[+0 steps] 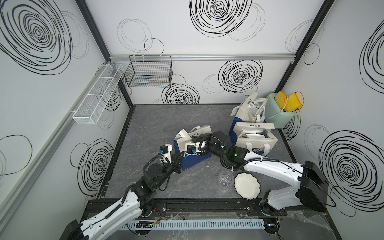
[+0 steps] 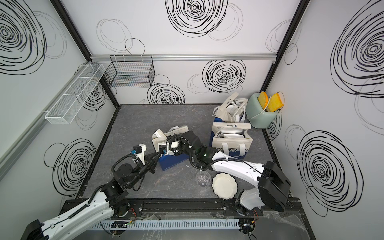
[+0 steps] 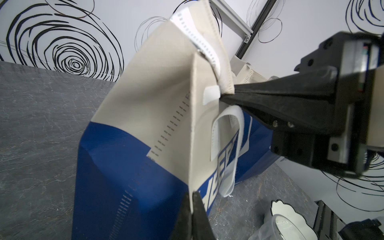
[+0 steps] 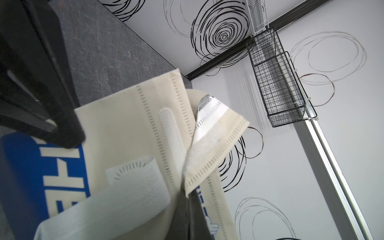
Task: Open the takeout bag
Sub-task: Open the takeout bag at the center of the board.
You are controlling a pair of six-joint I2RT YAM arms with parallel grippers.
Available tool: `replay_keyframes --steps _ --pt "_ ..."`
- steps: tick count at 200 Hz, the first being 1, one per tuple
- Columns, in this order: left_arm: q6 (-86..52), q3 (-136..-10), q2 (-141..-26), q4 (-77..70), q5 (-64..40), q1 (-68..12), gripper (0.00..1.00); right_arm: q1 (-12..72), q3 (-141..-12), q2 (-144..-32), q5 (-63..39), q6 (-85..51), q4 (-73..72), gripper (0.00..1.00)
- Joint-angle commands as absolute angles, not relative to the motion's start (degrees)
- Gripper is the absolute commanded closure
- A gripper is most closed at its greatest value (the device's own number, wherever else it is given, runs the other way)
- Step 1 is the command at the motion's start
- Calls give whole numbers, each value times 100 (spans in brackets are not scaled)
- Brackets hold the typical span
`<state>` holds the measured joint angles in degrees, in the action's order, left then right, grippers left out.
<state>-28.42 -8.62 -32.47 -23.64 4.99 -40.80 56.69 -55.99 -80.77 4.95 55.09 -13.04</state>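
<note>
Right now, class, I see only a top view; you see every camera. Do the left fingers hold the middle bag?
Observer: Yes. The left fingers are shut on a corner edge of the bag.
Operator: And the right fingers?
Observer: Shut on the flap.
Operator: Is the flap free?
Observer: Partly. Its end stands off the velcro strip; beside the fingers they meet.

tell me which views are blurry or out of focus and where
Left wrist view: the right gripper at the frame edge and the clear cup are out of focus, the takeout bag sharp. Right wrist view: the handle strap is soft, the black wire basket crisp. Both top views: evenly lit and sharp across the table.
</note>
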Motion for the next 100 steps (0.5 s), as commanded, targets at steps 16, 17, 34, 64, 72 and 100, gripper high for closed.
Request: replay_keyframes --steps 16,17,34,64,72,100 --pt "-2894 -740 -3276 -2317 460 -4051 100 5517 -6085 -8042 314 4835 -1058 100" --pt "-2893 -739 -3273 -2314 463 -4051 100 5514 -6092 -8038 298 4821 -1043 100" --pt "-2885 -730 -3272 -2312 457 -4050 100 5473 -6176 -8007 185 4629 -981 100" --pt "-2874 -739 -3270 -2312 424 -4041 100 5419 -6380 -8036 219 4594 -791 100" --pt "-2874 -741 -3278 -2312 419 -4044 100 5379 -6436 -8035 161 4565 -719 100" --pt "-2866 -743 -3264 -2267 437 -4040 100 5350 -6605 -8014 86 4500 -639 100"
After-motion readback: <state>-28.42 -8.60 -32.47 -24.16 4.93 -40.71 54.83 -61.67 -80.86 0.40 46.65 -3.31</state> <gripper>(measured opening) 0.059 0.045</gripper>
